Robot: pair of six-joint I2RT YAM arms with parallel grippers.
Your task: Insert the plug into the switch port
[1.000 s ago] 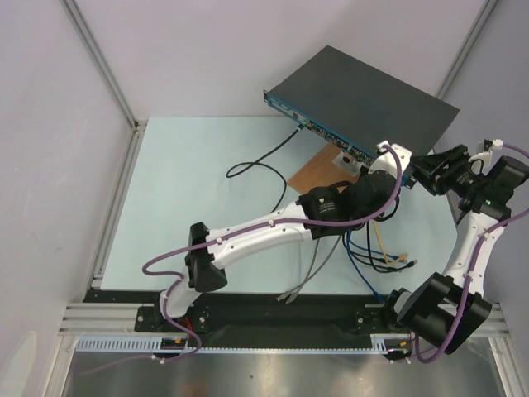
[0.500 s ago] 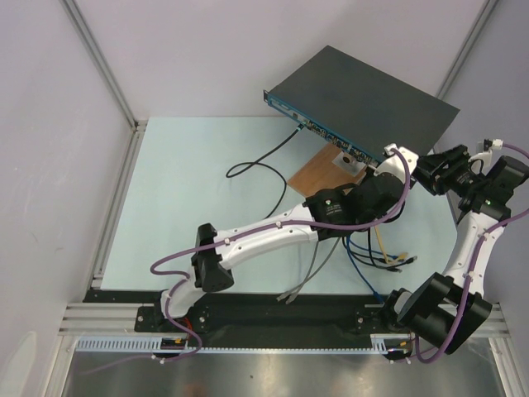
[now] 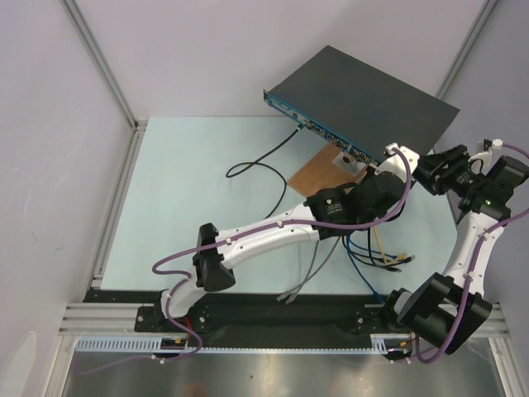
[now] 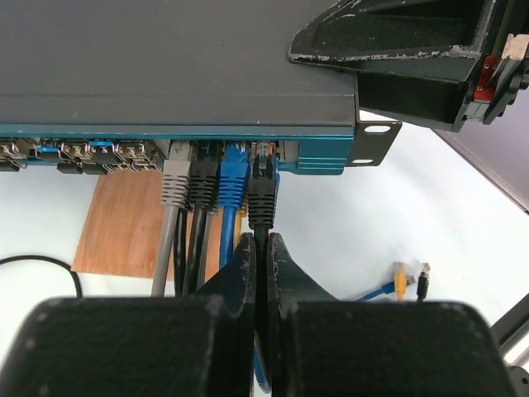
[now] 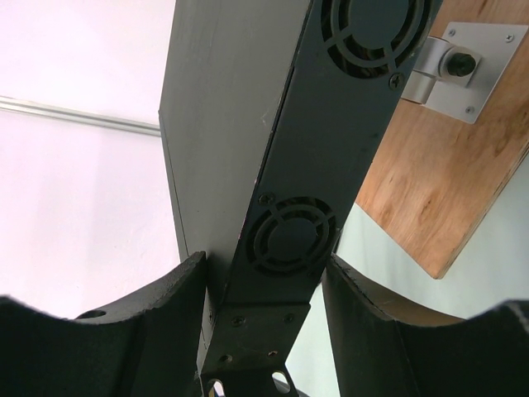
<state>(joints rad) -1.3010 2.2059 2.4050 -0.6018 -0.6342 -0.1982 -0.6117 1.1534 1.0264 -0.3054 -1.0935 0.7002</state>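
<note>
The switch (image 3: 364, 99) is a flat black box with a blue front, raised at the back right. In the left wrist view the switch (image 4: 165, 66) has grey, black and blue plugs in its right-hand sockets. A black plug (image 4: 261, 194) sits in the socket to the right of them. My left gripper (image 4: 258, 241) is shut on the black cable just below that plug. From above, my left gripper (image 3: 383, 162) is at the switch's front right end. My right gripper (image 5: 264, 260) straddles the switch's fan side (image 5: 331, 124), one finger on each face, holding its right corner (image 3: 426, 169).
A brown wooden board (image 3: 318, 175) with a metal bracket (image 5: 453, 62) lies under the switch front. Loose blue, yellow and black cables (image 3: 395, 260) lie on the mat by the right arm. A black cable loop (image 3: 256, 164) and a grey cable (image 3: 302, 285) lie further left.
My left gripper has moved a little to the right and towards the switch front with the black cable in it, then held still. The right arm has not moved.
</note>
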